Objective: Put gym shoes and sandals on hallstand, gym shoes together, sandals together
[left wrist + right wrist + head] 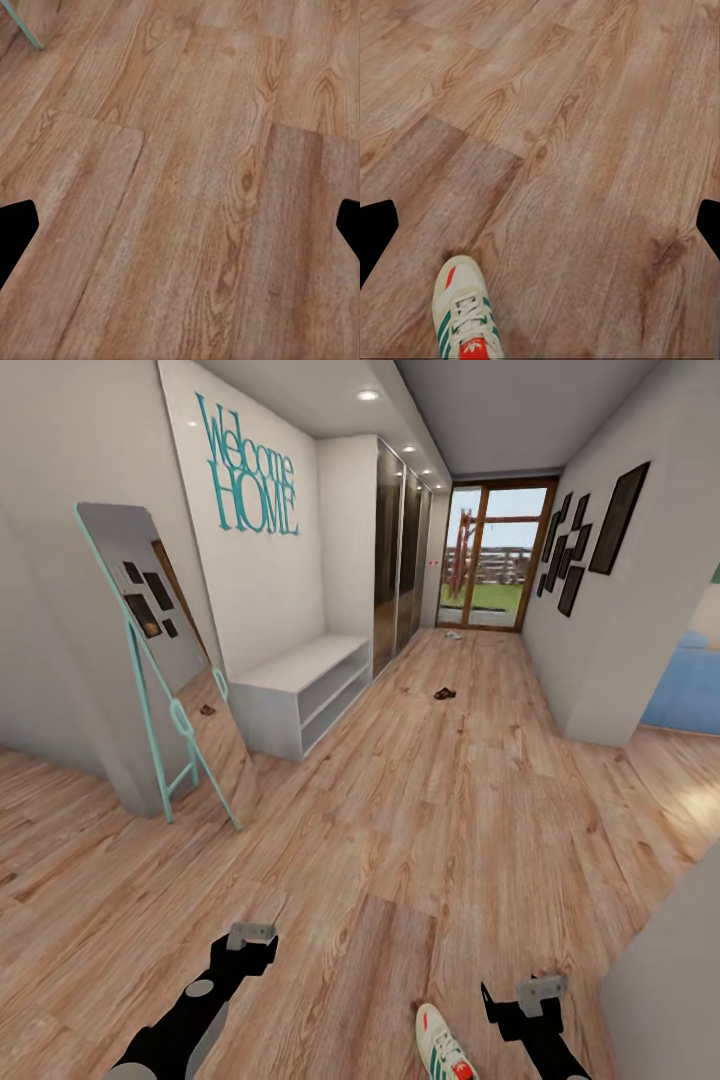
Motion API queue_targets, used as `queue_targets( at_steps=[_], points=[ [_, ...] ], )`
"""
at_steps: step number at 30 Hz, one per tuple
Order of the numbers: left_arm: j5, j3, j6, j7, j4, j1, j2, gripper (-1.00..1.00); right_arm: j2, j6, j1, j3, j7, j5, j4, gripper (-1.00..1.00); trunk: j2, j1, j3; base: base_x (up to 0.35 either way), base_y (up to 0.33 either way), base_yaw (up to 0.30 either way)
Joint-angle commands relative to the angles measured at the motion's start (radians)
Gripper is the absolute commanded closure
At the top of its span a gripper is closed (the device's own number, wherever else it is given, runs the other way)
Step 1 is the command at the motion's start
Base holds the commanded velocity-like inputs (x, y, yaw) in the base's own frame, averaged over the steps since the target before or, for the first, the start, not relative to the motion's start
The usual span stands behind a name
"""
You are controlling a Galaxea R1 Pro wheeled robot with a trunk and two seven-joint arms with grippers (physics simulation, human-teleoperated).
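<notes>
Standing at the near end of the corridor, the robot looks to be at the very start of the job, with nothing yet lifted and both arms held low over the light brown wood-grain plank floor (pixel 400 810). Farthest left leans a tall mirror in a turquoise frame (pixel 160 660), and just beyond it, against the wall under the teal "Welcome HOME" lettering (pixel 248 468), stands the pale grey-white shoe rack with its wide top surface and open shelves beneath (pixel 300 695); nothing can be seen on it from here. The left gripper (pixel 250 937) hangs over bare planks, its fingers spread wide apart and holding nothing. Further along the floor, well apart from the rack, a small dark brown sandal (pixel 445 693) lies mid-corridor, and a pale object too small to identify rests near the glass door (pixel 487 560) at the far end. Closest to the robot, a cream-white sneaker with green side stripes and a red-orange tongue label (pixel 467 315) lies on the floor between the two arms, nearer the right one. The right gripper (pixel 541 990) hovers just beside it, fingers likewise parted and empty. The next move probably calls for lowering that right arm over the sneaker, lining the fingers across its width, then closing before carrying it to the rack.
</notes>
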Motion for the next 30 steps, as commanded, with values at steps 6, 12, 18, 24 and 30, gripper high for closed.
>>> queue_targets(
  at_steps=[6, 12, 18, 24, 30],
  points=[
    [0.000, -0.004, -0.004, 0.000, 0.000, -0.001, 0.001, -1.00, 0.000, -0.002, -0.001, 0.000, 0.000, 0.008, 0.022, -1.00, -0.043, 0.023, -0.020, 0.000, 0.000, 0.000],
    [-0.002, -0.008, -0.004, 0.000, -0.012, -0.001, 0.003, -1.00, 0.001, -0.002, -0.001, 0.000, 0.000, 0.007, 0.037, -1.00, -0.085, 0.046, -0.041, 0.000, 0.000, 0.000],
    [0.000, -0.013, -0.002, -0.001, -0.015, -0.001, 0.003, -1.00, 0.001, -0.002, -0.001, -0.002, -0.001, 0.006, 0.040, -1.00, -0.127, 0.069, -0.068, 0.000, 0.000, 0.000],
    [-0.002, -0.012, -0.003, -0.001, -0.014, -0.001, 0.002, -1.00, 0.001, -0.002, -0.001, -0.005, -0.001, 0.006, 0.040, -1.00, -0.169, 0.092, -0.097, 0.000, 0.000, 0.000],
    [-0.002, -0.012, -0.002, -0.013, -0.016, -0.001, 0.003, -1.00, 0.001, -0.001, -0.001, -0.006, -0.001, 0.005, 0.040, -1.00, -0.211, 0.115, -0.125, 0.000, 0.000, 0.000]
  ],
)
